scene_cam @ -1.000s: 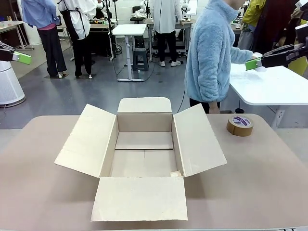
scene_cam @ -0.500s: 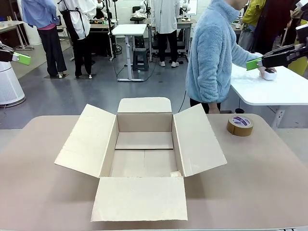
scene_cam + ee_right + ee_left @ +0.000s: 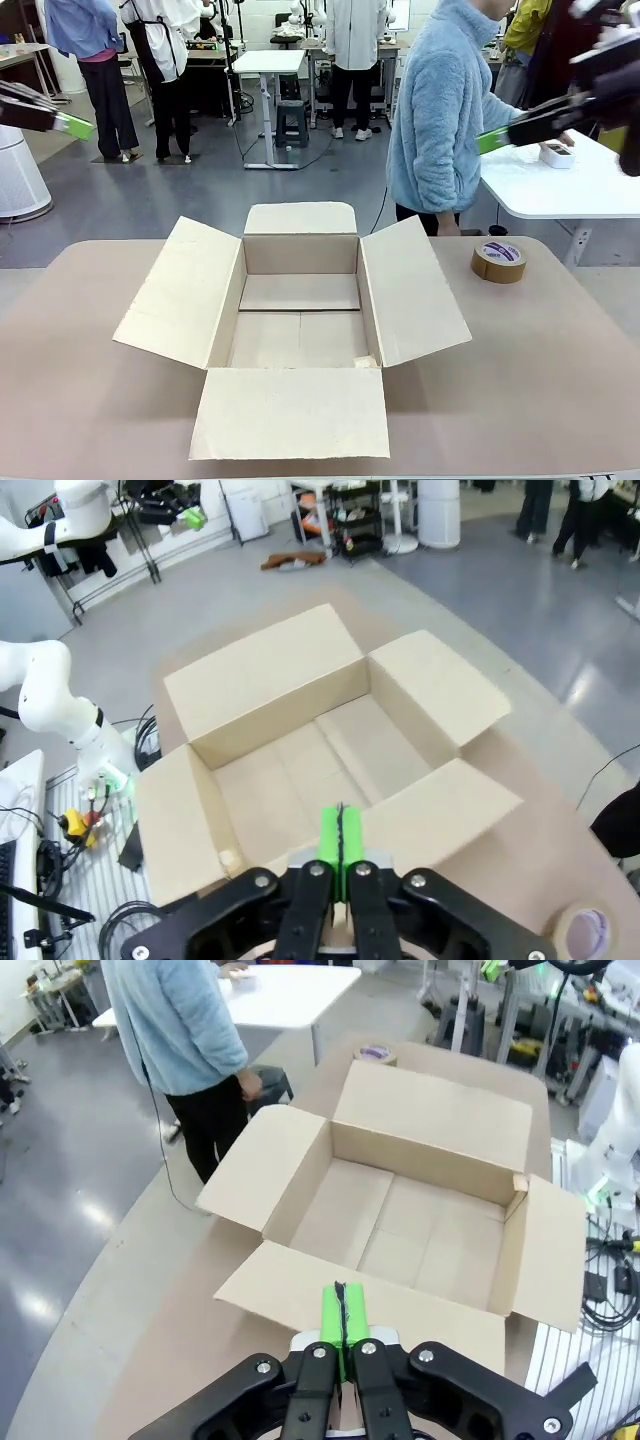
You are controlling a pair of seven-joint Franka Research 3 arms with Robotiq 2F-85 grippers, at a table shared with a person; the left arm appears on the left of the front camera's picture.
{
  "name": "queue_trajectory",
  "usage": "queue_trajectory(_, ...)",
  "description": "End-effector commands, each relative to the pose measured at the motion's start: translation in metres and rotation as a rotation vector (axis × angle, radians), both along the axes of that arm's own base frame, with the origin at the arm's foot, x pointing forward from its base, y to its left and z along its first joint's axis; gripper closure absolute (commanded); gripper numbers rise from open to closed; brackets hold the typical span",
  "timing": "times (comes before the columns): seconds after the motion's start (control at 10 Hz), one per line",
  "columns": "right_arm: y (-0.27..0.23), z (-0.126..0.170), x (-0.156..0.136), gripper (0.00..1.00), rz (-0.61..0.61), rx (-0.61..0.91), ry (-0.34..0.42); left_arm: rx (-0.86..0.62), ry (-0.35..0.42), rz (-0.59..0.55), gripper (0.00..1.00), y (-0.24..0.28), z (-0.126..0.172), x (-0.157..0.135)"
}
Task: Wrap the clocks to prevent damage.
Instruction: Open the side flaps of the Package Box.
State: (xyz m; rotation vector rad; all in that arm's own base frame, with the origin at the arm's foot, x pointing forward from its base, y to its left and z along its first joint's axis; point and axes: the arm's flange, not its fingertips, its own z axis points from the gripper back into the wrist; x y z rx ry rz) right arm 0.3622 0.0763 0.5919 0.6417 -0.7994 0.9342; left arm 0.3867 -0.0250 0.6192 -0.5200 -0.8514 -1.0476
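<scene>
Task looks barely begun, by my read: no wrap in either hand, and where the clocks are I cannot tell. Left hand is up high off the table's left side, right hand up high off its right; wrist views show both w/ green pads pressed flat together, closed on nothing. Cardboard box sits mid-table, all four flaps splayed out, inside bare, so it is ready to receive but nothing is packed. Left to do, prob.: everything, i.e. get the clocks to the table, wrap, then box and tape. Tape roll lies flat near the far right edge, well apart from the box. Person in a pale blue fleece stands just beyond the far edge, turned toward a white side table w/ a small white item on it, too small to ID. Obstacles: the wide flaps eat the ctr of the table, and the right hand overlaps the person's arm in front view; depth between them unclear.
</scene>
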Motion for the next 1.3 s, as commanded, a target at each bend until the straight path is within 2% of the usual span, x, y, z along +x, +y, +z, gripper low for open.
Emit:
queue_trajectory(0.0, 0.064, -0.001, 0.017, 0.99, -0.094, -0.127, 0.139, 0.214, 0.048, 0.067, 1.0, -0.054, 0.008, 0.006)
queue_trajectory(0.2, 0.113, -0.034, 0.024, 0.99, -0.24, -0.3, 0.306, 0.412, 0.134, 0.128, 1.0, -0.103, -0.012, 0.007)
queue_trajectory(0.3, 0.127, -0.049, 0.027, 0.99, -0.273, -0.368, 0.371, 0.523, 0.194, 0.146, 1.0, -0.129, -0.026, 0.008)
queue_trajectory(0.5, 0.146, -0.079, 0.031, 0.99, -0.289, -0.462, 0.455, 0.677, 0.252, 0.147, 1.0, -0.161, -0.059, 0.006)
queue_trajectory(0.6, 0.152, -0.092, 0.034, 0.99, -0.303, -0.524, 0.466, 0.713, 0.277, 0.138, 1.0, -0.171, -0.074, 0.009)
queue_trajectory(0.8, 0.159, -0.104, 0.033, 0.99, -0.225, -0.531, 0.502, 0.723, 0.311, 0.145, 1.0, -0.176, -0.093, 0.012)
queue_trajectory(0.9, 0.151, -0.112, 0.028, 0.99, -0.305, -0.532, 0.458, 0.727, 0.266, 0.146, 1.0, -0.176, -0.092, 0.003)
queue_trajectory(1.2, 0.151, -0.112, 0.028, 0.99, -0.305, -0.532, 0.458, 0.727, 0.266, 0.146, 1.0, -0.176, -0.092, 0.003)
